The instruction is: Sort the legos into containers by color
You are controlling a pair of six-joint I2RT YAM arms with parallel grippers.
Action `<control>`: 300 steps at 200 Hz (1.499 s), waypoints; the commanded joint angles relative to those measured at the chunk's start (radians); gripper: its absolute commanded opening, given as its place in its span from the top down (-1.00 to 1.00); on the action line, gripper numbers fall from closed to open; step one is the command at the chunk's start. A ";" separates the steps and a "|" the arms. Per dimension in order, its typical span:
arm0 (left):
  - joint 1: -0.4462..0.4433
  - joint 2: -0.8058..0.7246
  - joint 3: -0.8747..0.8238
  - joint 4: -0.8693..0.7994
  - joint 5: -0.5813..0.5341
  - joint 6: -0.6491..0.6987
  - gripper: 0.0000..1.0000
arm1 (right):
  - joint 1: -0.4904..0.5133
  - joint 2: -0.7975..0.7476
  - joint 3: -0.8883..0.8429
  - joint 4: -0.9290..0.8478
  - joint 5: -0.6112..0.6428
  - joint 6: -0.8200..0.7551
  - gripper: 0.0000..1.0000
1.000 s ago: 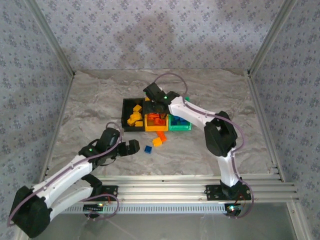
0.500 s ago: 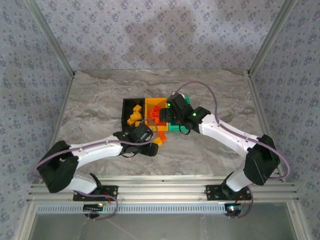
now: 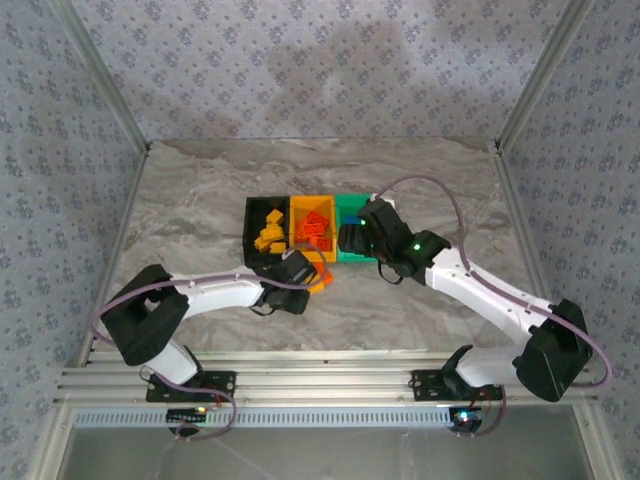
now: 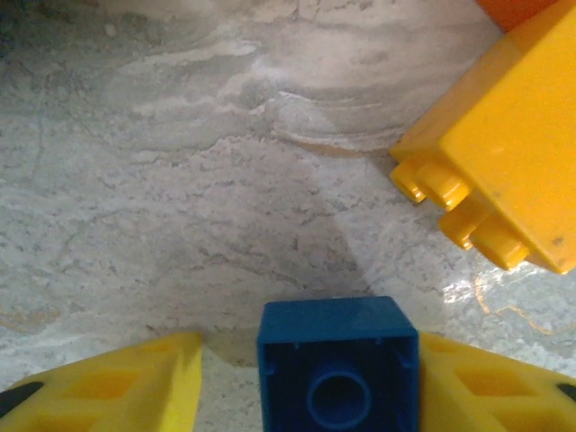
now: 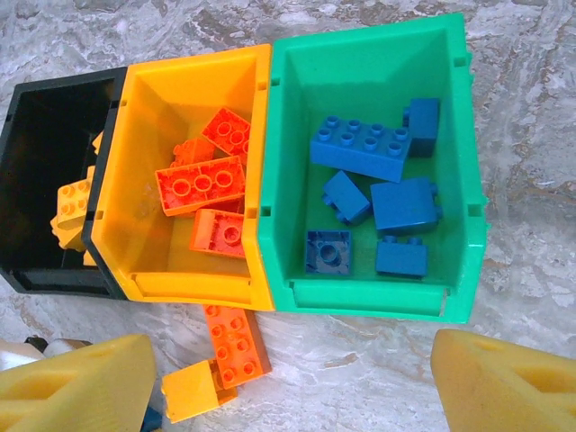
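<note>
Blue lego (image 4: 337,364) between left jaws, yellow lego (image 4: 508,144) nearby

**Fixtures and surroundings**

Table top (image 3: 200,200): grey and cream marbled surface, lying directly under the left gripper (image 3: 303,288) and the right gripper (image 3: 345,240) and running out past them on every side.

Back wall (image 3: 320,70): grey-blue covering with a small repeating floral print, well beyond both grippers.

Left wall (image 3: 50,200): same print, well apart from the left gripper on its outer side.

Right wall (image 3: 600,200): same print, well apart from the right gripper on its outer side.

Corner posts (image 3: 105,80): two pale metal bars slanting up from the table's far corners.

Rails (image 3: 330,380): ribbed aluminium across the near edge, behind both grippers.

Slotted strip (image 3: 330,415): pale, just nearer than the rails.
</note>
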 commanded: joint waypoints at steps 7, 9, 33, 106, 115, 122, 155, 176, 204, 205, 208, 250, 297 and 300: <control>-0.009 0.051 0.024 0.062 0.022 0.018 0.14 | -0.011 -0.042 -0.036 -0.016 0.026 0.029 -0.64; -0.009 0.050 0.024 0.061 0.023 0.018 0.15 | -0.011 -0.043 -0.039 -0.016 0.026 0.030 -0.64; -0.011 0.016 0.022 0.034 0.024 0.008 0.31 | -0.015 -0.067 -0.060 -0.030 0.029 0.038 -0.64; -0.010 -0.092 0.278 -0.084 0.078 0.018 0.35 | -0.031 -0.250 -0.238 -0.073 0.055 0.106 -0.64; -0.008 -0.042 0.352 -0.087 0.088 0.033 0.35 | -0.035 -0.274 -0.267 -0.074 0.055 0.117 -0.64; -0.007 0.004 0.414 -0.089 0.093 0.044 0.35 | -0.036 -0.291 -0.287 -0.079 0.055 0.128 -0.64; 0.024 0.239 0.689 -0.102 0.125 0.070 0.35 | -0.040 -0.354 -0.346 -0.119 0.055 0.158 -0.64; 0.048 0.369 0.822 -0.126 0.143 0.072 0.34 | -0.038 -0.392 -0.371 -0.136 0.067 0.161 -0.64; 0.054 0.481 0.951 -0.154 0.147 0.075 0.22 | -0.038 -0.430 -0.399 -0.140 0.061 0.168 -0.64; 0.054 0.483 0.955 -0.155 0.148 0.075 0.21 | -0.038 -0.432 -0.400 -0.140 0.060 0.168 -0.64; 0.054 0.492 0.966 -0.159 0.148 0.075 0.18 | -0.037 -0.434 -0.401 -0.140 0.059 0.168 -0.64; 0.065 0.539 1.056 -0.189 0.143 0.058 -0.46 | -0.036 -0.428 -0.413 -0.106 0.034 0.163 -0.68; 0.065 0.288 0.873 -0.071 0.160 0.012 -0.76 | -0.018 -0.368 -0.405 -0.024 -0.036 0.134 -0.69; 0.065 0.264 0.845 -0.060 0.162 0.009 -0.77 | -0.015 -0.361 -0.403 -0.016 -0.040 0.133 -0.69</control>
